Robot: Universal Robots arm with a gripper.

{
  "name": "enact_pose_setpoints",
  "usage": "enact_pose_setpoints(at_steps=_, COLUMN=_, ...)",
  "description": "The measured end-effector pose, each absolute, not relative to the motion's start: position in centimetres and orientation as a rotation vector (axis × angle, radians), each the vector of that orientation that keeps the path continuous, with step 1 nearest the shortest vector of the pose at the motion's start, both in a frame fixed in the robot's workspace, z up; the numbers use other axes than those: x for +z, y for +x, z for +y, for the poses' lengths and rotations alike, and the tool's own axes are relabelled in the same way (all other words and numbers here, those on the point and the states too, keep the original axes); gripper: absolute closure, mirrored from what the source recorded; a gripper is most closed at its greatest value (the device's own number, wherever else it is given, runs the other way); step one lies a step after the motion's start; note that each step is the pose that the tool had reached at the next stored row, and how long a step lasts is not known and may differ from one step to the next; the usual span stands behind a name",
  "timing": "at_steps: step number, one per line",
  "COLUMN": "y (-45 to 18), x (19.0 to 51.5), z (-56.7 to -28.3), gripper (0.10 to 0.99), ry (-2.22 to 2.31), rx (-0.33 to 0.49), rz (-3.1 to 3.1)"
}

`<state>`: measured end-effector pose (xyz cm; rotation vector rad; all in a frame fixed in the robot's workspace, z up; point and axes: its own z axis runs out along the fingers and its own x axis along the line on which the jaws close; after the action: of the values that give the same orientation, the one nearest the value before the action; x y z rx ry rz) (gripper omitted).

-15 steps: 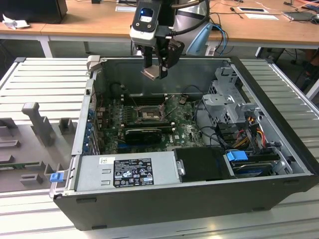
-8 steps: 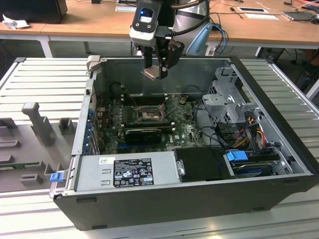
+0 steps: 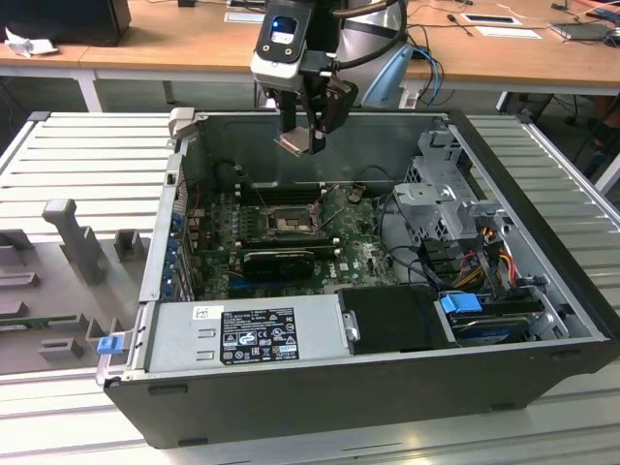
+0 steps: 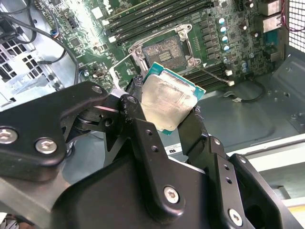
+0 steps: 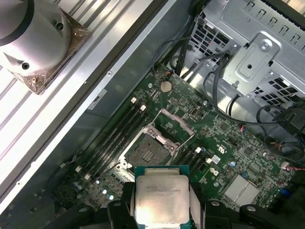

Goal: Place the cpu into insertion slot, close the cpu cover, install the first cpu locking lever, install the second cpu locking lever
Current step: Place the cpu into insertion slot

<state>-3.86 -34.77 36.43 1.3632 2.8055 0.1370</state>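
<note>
My gripper (image 3: 305,136) hangs above the back of the open computer case, shut on the cpu (image 3: 294,142), a small square chip with a pale metal top. Both wrist views show the cpu (image 4: 169,102) (image 5: 162,198) clamped by its edges between the black fingers (image 4: 136,109). Below, on the green motherboard (image 3: 358,254), lies the insertion slot (image 3: 291,225) (image 4: 164,50) (image 5: 147,153), dark and bare. The cpu cover (image 5: 175,123) stands swung up beside the slot. The chip is well above the slot and touches nothing else.
A grey power supply (image 3: 252,329) fills the case's front. A metal drive cage (image 3: 446,194) with loose cables (image 3: 475,262) sits at the exterior view's right. A black ridged block (image 3: 276,260) lies in front of the slot, and memory slots (image 4: 157,16) run beside it.
</note>
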Motion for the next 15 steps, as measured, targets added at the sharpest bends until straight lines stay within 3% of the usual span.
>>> enact_pose_setpoints(at_steps=15, y=-3.86, x=36.42, z=-34.77, gripper=0.545, ry=1.43, rx=0.136, rz=2.77)
